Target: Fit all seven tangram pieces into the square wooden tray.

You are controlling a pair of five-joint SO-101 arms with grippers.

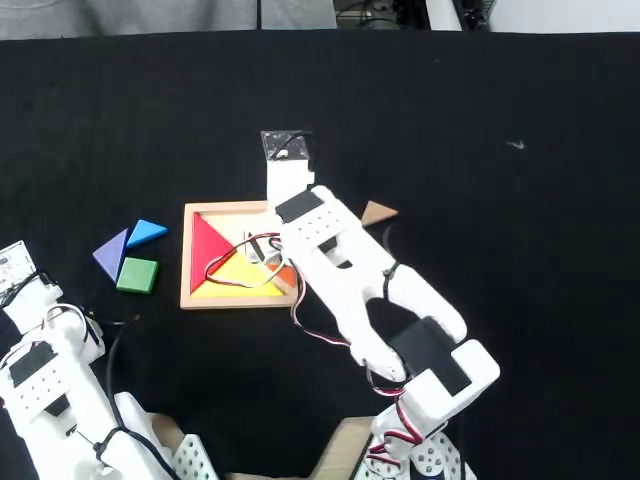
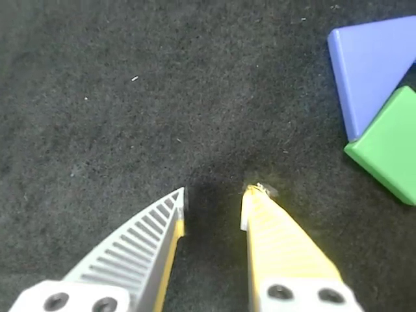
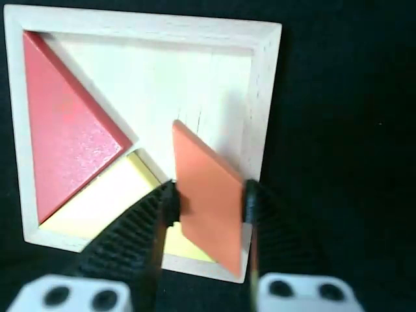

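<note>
The square wooden tray [image 1: 187, 256] lies left of the table's middle. A red triangle [image 3: 68, 130] and a yellow triangle [image 3: 107, 205] lie flat in it. My right gripper [image 3: 209, 196] is shut on an orange parallelogram [image 3: 205, 166], held tilted over the tray's right side near the rim [image 3: 263, 97]. From above, that gripper [image 1: 276, 266] hovers over the tray's right part. A purple triangle [image 1: 112, 254], a blue triangle [image 1: 146, 232] and a green square [image 1: 137, 274] lie left of the tray. My left gripper [image 2: 214, 194] is open over bare cloth, close to the purple triangle [image 2: 370, 71] and green square [image 2: 390, 146].
A tan triangle [image 1: 378, 212] lies on the black cloth right of the tray, beside the right arm [image 1: 350, 280]. The left arm [image 1: 45, 370] stands at the near left corner. A small dark tag sits on top of the right gripper.
</note>
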